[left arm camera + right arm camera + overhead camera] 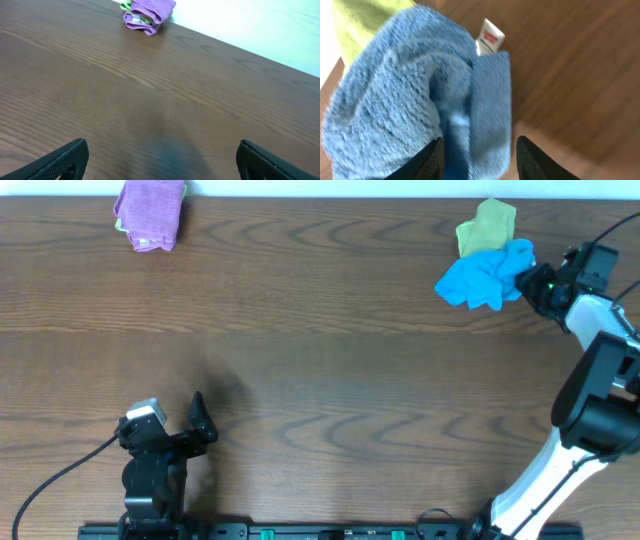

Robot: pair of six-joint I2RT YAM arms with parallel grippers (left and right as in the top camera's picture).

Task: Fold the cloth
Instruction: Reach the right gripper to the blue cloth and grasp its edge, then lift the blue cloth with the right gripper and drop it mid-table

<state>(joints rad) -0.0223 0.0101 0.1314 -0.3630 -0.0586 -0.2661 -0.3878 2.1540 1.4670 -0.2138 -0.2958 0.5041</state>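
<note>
The sky-blue fuzzy cloth (485,275) lies crumpled at the table's far right, against a yellow-green cloth (487,228). My right gripper (530,280) is at the blue cloth's right edge. In the right wrist view its fingers (480,160) are open and straddle a fold of the blue cloth (405,90), with a gap left at the right finger. My left gripper (200,418) is open and empty near the front left, over bare table in the left wrist view (162,162).
A purple cloth (150,212) lies folded at the far left edge, with green under it, and shows in the left wrist view (150,12). The yellow-green cloth (360,20) and a white tag (490,36) lie behind the blue cloth. The table is dark wood.
</note>
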